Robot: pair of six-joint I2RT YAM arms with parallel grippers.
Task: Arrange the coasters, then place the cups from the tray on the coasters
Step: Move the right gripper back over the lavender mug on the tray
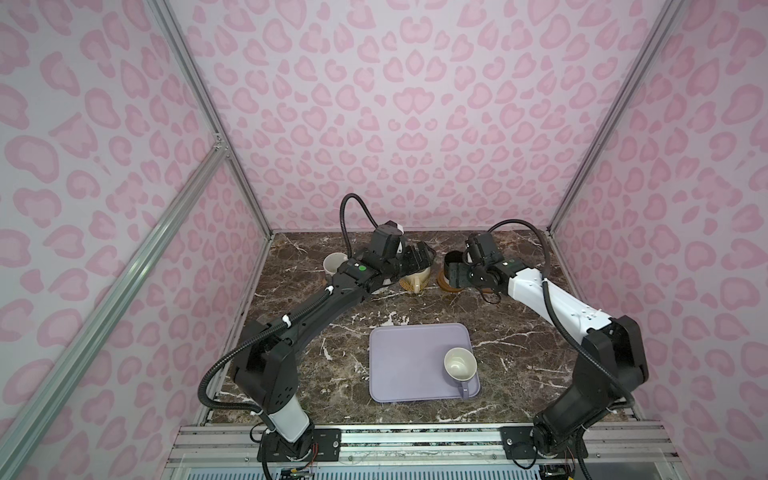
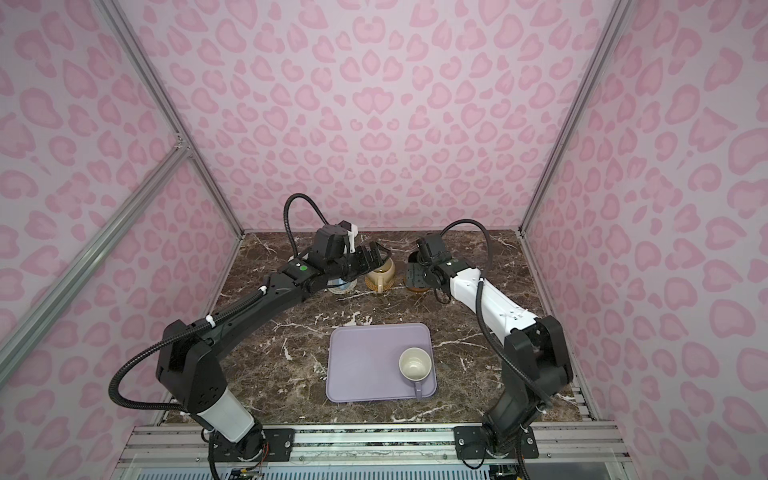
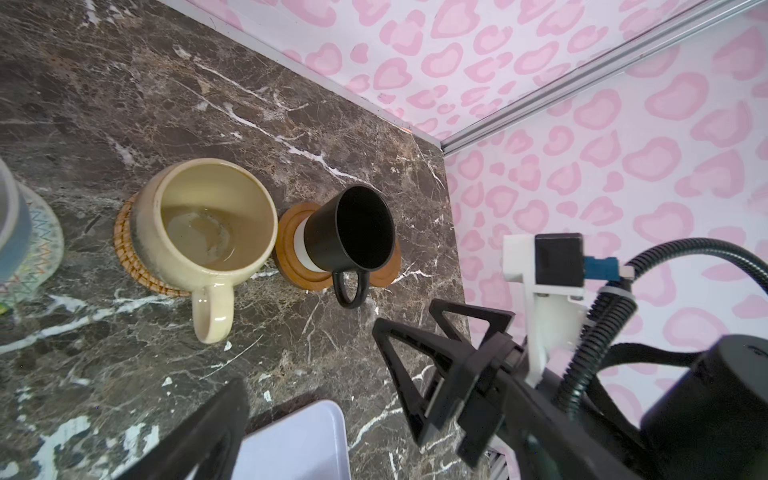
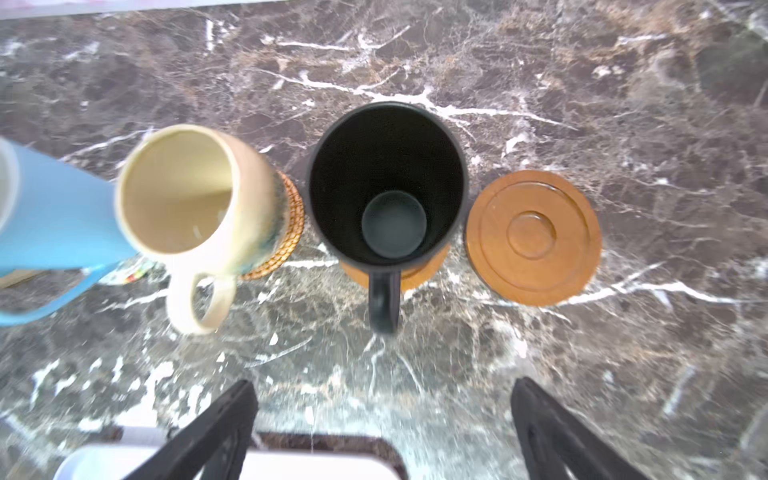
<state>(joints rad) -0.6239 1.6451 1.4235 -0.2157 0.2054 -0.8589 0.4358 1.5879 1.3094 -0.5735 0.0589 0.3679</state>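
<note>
The black cup [image 4: 386, 187] stands upright on a brown wooden coaster [image 4: 424, 270], its handle toward my right gripper [image 4: 384, 399]. That gripper is open, just short of the handle, with nothing between its fingers. Beside it lies a bare brown coaster [image 4: 534, 237]. The cream cup [image 3: 208, 224] sits on the rattan coaster [image 3: 124, 245], and the blue cup [image 4: 54, 224] on a whitish woven coaster [image 3: 37, 257]. A white cup [image 1: 334, 266] stands at the far left. A lavender cup [image 1: 460, 365] is on the tray [image 1: 399, 365]. My left gripper [image 1: 419, 257] hovers open above the cream cup.
The cups stand in a row near the back wall [image 1: 415, 224]. Both arms stretch over the marble table [image 1: 519, 332] toward that row. The right enclosure wall [image 3: 582, 187] stands close beyond the black cup.
</note>
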